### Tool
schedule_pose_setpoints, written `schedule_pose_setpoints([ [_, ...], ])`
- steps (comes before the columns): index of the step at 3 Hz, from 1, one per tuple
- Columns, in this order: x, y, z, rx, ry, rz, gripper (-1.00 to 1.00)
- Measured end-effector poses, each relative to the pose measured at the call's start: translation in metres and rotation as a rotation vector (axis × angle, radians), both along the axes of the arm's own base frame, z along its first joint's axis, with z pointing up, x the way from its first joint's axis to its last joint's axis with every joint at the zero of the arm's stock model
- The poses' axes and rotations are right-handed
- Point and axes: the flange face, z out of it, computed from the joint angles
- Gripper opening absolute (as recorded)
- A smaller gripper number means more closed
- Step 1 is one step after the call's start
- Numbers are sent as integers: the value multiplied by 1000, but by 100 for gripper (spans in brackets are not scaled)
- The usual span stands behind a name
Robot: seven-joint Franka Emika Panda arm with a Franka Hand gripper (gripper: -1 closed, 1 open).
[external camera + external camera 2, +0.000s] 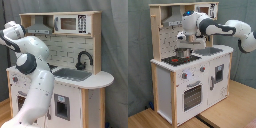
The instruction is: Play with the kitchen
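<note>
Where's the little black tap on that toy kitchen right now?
In the first exterior view, the black faucet stands at the back of the grey sink, toward the first exterior view's right, in front of the brick-patterned back wall and below the microwave.

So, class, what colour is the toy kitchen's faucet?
Black: the faucet shows best in the first exterior view.

No text, brand, number or sign can be read in either exterior view. The kitchen (75, 60) carries a small dark keypad-like panel (82, 23) beside the microwave window (68, 23) in the first exterior view (its marks are only pale dots, too small to read). The lower panels and doors show no lettering.
</note>
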Motion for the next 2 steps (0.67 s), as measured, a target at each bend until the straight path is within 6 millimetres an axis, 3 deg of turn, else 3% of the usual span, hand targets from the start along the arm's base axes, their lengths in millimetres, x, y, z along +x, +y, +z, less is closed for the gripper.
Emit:
schedule_pose_setpoints([
  [1, -40, 20, 21, 40, -22, 93, -100],
  [2, -59, 19, 30, 30, -37, 132, -100],
])
